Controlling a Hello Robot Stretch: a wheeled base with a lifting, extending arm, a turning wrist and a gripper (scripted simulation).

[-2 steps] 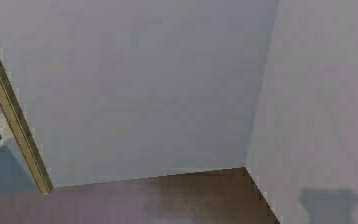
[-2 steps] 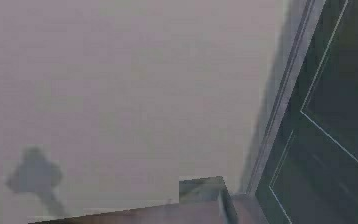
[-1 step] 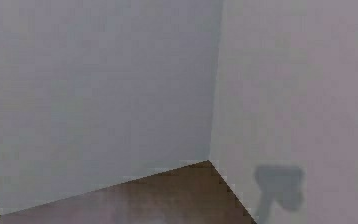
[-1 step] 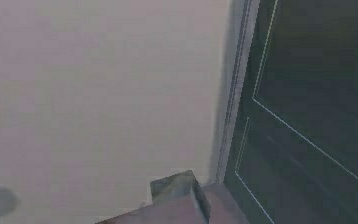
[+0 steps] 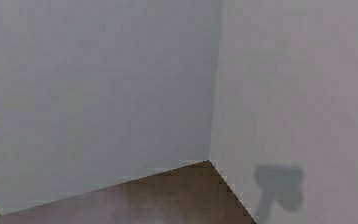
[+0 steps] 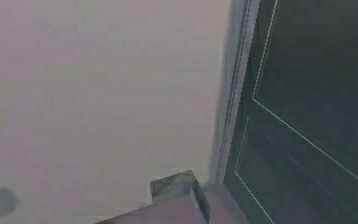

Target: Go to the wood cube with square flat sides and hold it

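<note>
Finishes as I see them

Ahead I see smooth, matt painted walls (image 5: pixel 97 80) and a dark wood floor (image 5: pixel 157 195) with a faint sheen. In the arm side view I see a dark door (image 6: pixel 307 110), smooth and matt.

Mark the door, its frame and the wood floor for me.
door (image 6: pixel 317 70), arm side view, on its upper panel.
frame (image 6: pixel 235 90), arm side view, on the pale upright strip left of the door.
floor (image 5: pixel 157 198), forward view, on bare dark boards.
</note>
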